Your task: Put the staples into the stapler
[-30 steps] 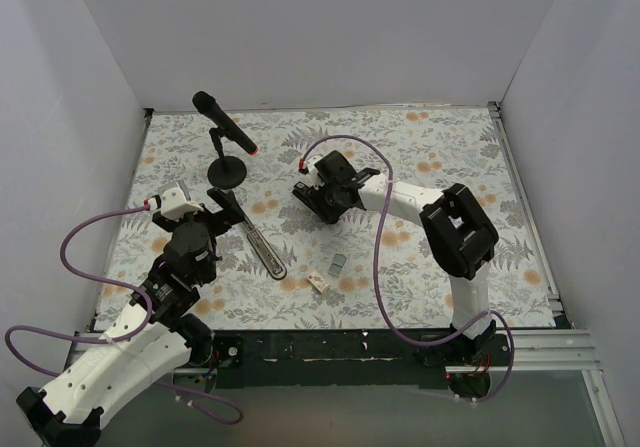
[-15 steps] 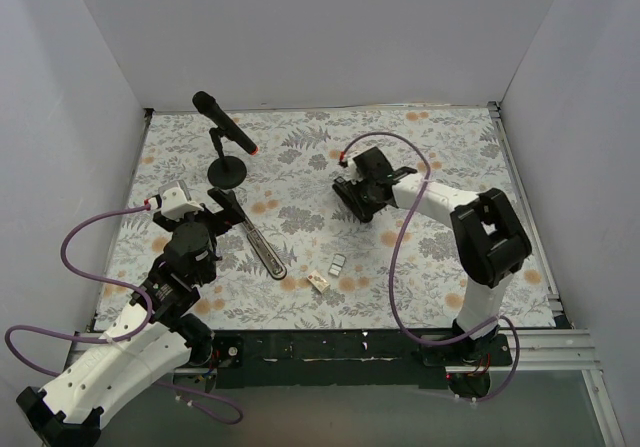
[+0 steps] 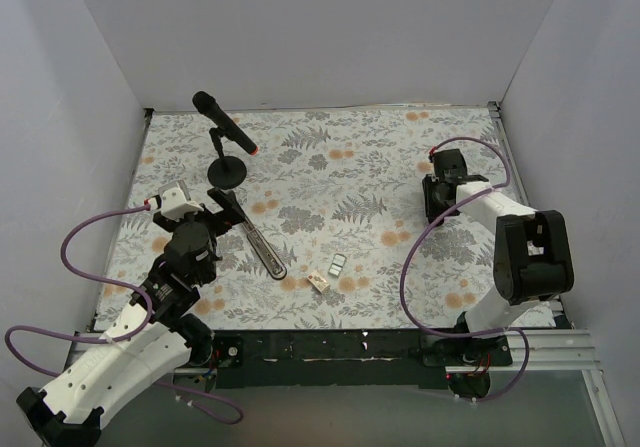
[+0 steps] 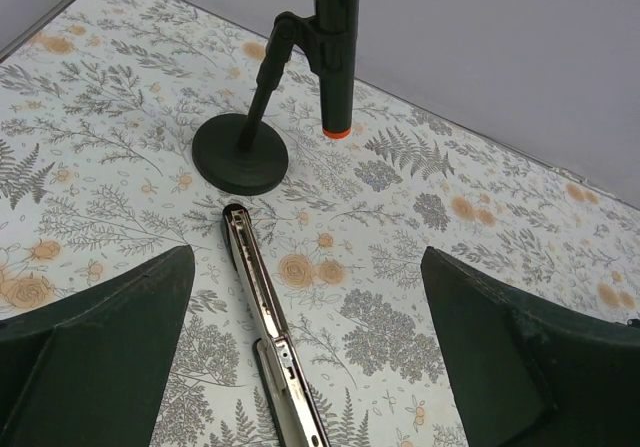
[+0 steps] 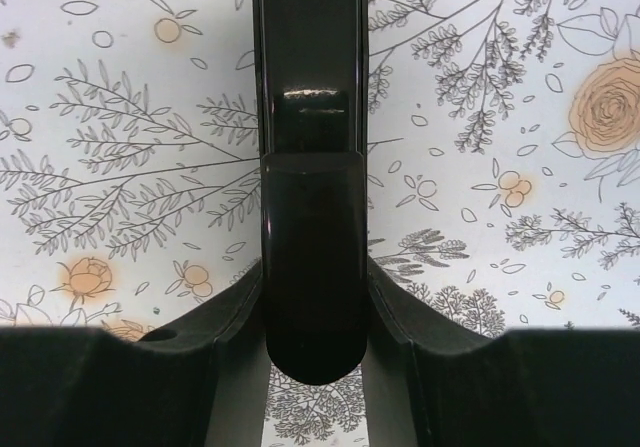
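1. The left end effector (image 4: 305, 287) is spread wide, with the stapler's rail lying well below and beyond its empty fingers.
2. A microphone stand (image 3: 227, 172) sits just beyond.
3. The stapler (image 3: 263, 248) lies flat on the floral tabletop (image 3: 380, 147).
4. The cardboard box (image 3: 318, 281) and staple block (image 3: 338, 264) lie just right of it.
5. Well apart at the right, the right end effector (image 5: 312, 312) clamps a glossy black bar (image 5: 305, 147).
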You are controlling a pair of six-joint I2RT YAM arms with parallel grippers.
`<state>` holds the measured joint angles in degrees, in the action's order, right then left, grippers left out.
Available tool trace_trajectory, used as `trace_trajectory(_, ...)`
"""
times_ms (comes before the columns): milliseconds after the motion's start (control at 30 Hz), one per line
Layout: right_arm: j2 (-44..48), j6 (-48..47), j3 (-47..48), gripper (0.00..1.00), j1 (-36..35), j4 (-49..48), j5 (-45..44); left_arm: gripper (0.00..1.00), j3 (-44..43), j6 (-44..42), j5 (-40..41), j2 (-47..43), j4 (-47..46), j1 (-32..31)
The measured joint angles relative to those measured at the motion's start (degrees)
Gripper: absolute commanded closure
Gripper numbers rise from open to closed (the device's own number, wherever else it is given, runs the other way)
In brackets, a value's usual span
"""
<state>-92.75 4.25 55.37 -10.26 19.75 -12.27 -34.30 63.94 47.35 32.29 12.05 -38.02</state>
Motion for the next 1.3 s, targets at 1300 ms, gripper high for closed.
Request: trace_trajectory(1300, -5.7, -10.9, 12.8, 0.6, -47.5, 11.5, 8.7, 0.02, 0.0, 2.6, 0.2, -5.8, 1.5, 1.6)
